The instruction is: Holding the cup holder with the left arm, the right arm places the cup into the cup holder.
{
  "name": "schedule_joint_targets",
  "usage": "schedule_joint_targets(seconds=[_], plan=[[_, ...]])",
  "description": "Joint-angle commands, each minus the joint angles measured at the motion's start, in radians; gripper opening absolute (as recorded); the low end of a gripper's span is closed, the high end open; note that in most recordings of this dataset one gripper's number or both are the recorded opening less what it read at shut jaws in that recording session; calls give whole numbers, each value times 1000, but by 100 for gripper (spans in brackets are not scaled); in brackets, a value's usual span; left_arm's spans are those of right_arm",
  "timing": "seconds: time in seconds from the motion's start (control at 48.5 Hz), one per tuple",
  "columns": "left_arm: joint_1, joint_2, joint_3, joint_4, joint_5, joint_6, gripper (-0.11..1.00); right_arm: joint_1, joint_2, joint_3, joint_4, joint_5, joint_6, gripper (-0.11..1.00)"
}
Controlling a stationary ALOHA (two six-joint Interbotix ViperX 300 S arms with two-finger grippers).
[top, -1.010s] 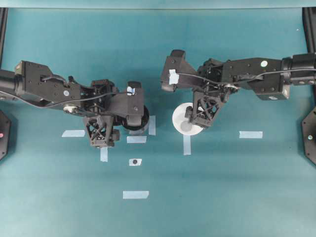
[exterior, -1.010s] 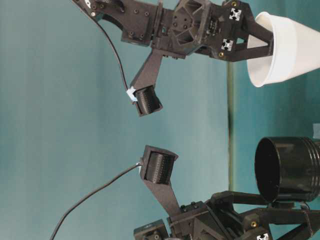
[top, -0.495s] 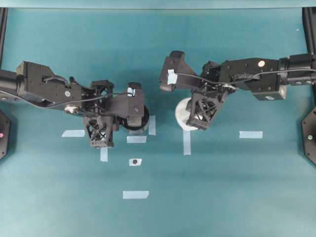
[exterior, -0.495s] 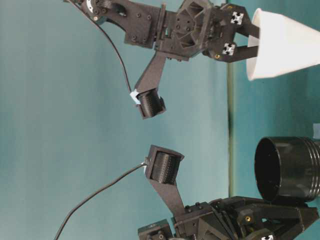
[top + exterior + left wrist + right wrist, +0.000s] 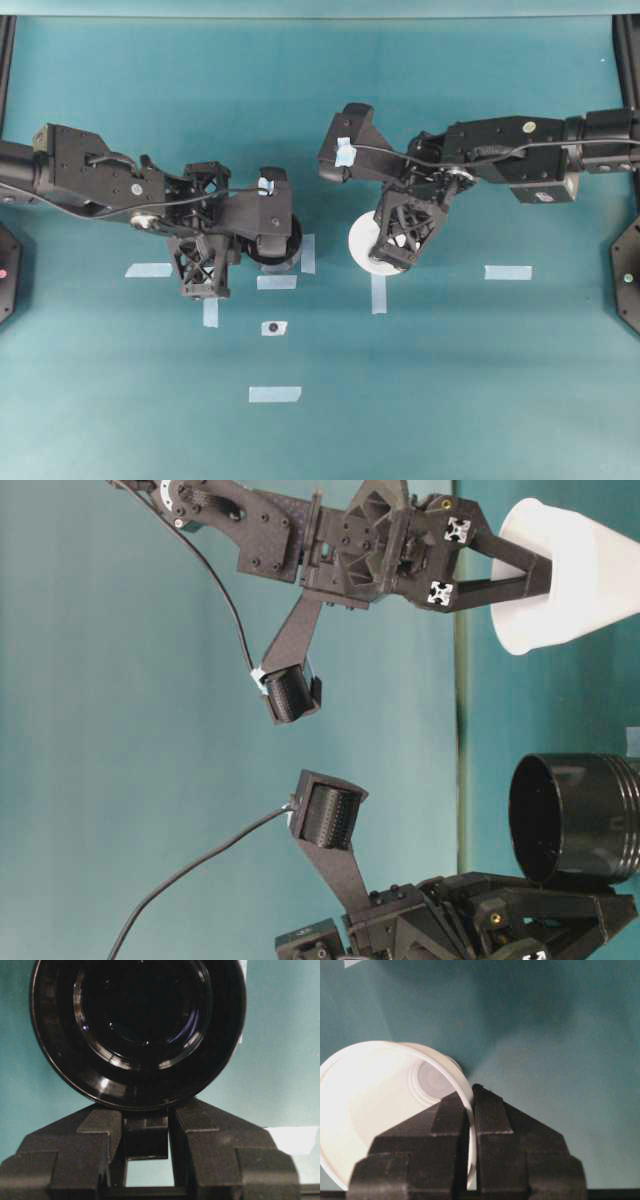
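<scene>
- Left gripper [image 5: 147,1125] is clamping the holder's [image 5: 285,240] stub handle; the holder is sitting on the desk [image 5: 450,400] at about 9 o'clock from the cup [image 5: 362,245], well apart.
- Right gripper [image 5: 471,1110] is pinching the cup's rim wall, one finger inside and one outside; the cup is tilting in the table-level view.
- Risk: a thin-wall pinch may be crushing the rim or letting the cup swing, so the base could be striking the holder's lip instead of entering.
- Risk: the two wrists may later crowd each other over the holder.
- Room: open desk is lying between cup and holder; tape strips [image 5: 378,292] look flat.
</scene>
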Motion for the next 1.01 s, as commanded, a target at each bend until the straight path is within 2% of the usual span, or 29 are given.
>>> schedule_joint_targets(seconds=[0.0,0.185,0.474,0.989], plan=[[2,-40,-12,2,-9,3,24,5,-49,-15,6,3,23,4],[2,-58,-12,3,-17,3,24,3,-71,-14,6,11,74,4],[2,-77,0,2,-28,2,24,3,-133,-15,6,28,98,4],[2,-138,100,2,-291,-9,24,-3,-256,-15,6,26,155,3]])
